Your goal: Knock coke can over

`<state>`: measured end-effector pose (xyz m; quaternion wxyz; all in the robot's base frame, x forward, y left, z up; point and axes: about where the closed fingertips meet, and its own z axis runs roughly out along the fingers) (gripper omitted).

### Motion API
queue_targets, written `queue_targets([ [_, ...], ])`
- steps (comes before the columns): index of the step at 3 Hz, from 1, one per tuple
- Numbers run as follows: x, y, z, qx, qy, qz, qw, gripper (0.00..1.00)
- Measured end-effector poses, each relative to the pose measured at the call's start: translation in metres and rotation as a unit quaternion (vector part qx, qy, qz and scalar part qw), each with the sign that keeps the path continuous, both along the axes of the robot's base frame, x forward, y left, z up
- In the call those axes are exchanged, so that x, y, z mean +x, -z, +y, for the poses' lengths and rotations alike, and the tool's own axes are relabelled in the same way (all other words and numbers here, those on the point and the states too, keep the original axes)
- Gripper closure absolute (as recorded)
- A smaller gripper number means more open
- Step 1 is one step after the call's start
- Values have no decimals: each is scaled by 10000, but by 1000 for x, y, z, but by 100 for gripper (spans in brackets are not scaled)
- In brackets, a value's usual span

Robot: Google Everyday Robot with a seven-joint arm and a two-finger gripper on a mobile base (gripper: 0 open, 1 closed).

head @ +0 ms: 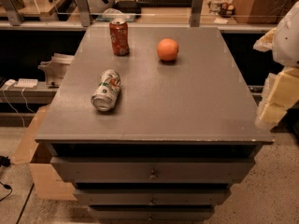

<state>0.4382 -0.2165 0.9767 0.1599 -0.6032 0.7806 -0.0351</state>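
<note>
Dim shelves [154, 13] full of odds and ends run along the back of the room. In front of them sits a grey cabinet [187, 111] with a flat top and drawers [152, 170] below. A cardboard box [44, 174] is on the floor at its near left.

The coke can [119, 37] stands upright at the far left of the top, close to the back edge. Its long side points straight up. An orange [167, 49] sits just to its right, with a gap between them. A white-and-green soda can [106, 90] lies on its side nearer to us, its open end facing the near edge.

The gripper [276, 101] is at the right edge of the view, next to the right side of the cabinet. It is well apart from the coke can. The can lies to the left of it and further back, across nearly the whole top. It looks like the orange sits close to the straight way there, so a push may need to go around it. A sideways push high on the can should tip it.

Most of the gripper is cut off by the edge of the view. It is released, fully open. It does not seem to be holding anything. The arm behind it is a pale blur.
</note>
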Motion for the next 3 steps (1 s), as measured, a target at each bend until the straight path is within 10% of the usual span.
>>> queue_targets([
  [2,26,-1,4,304,-6,-236,9993,0],
  [3,98,-9,31,1126,-180,-696,9910,0],
])
